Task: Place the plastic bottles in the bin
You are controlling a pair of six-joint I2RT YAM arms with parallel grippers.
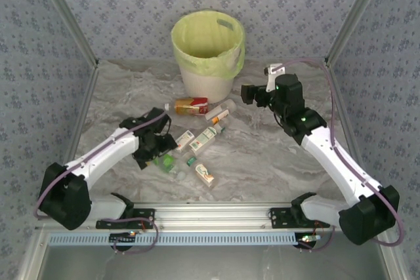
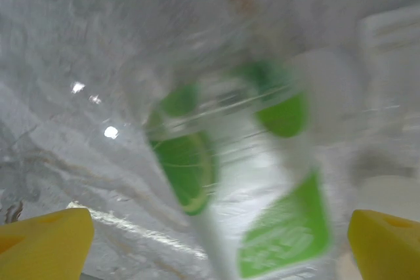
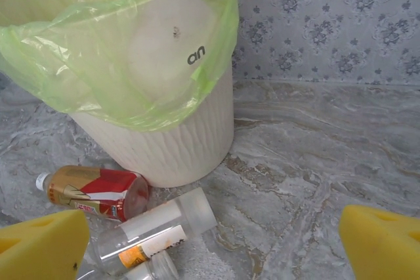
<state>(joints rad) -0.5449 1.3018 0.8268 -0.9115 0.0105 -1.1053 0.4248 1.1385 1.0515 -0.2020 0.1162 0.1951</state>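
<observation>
The bin (image 1: 207,50) stands at the back centre, white with a yellow-green bag; it also rises close in the right wrist view (image 3: 164,136). Several plastic bottles lie in front of it: a red-labelled one (image 1: 190,105) (image 3: 98,191), a clear one with an orange band (image 1: 221,111) (image 3: 157,227), two with white labels (image 1: 186,140) (image 1: 203,139), and one nearer (image 1: 205,174). My left gripper (image 1: 154,147) (image 2: 216,254) is open low over a green-labelled bottle (image 1: 167,160) (image 2: 262,181), which lies blurred between its yellow fingertips (image 2: 46,247). My right gripper (image 1: 252,93) (image 3: 210,254) hangs open above the table, right of the bin.
Patterned walls close in the marble table (image 1: 262,155) at the back and both sides. A metal rail (image 1: 216,214) runs along the near edge between the arm bases. Bare table lies right of the bottle cluster, under the right arm.
</observation>
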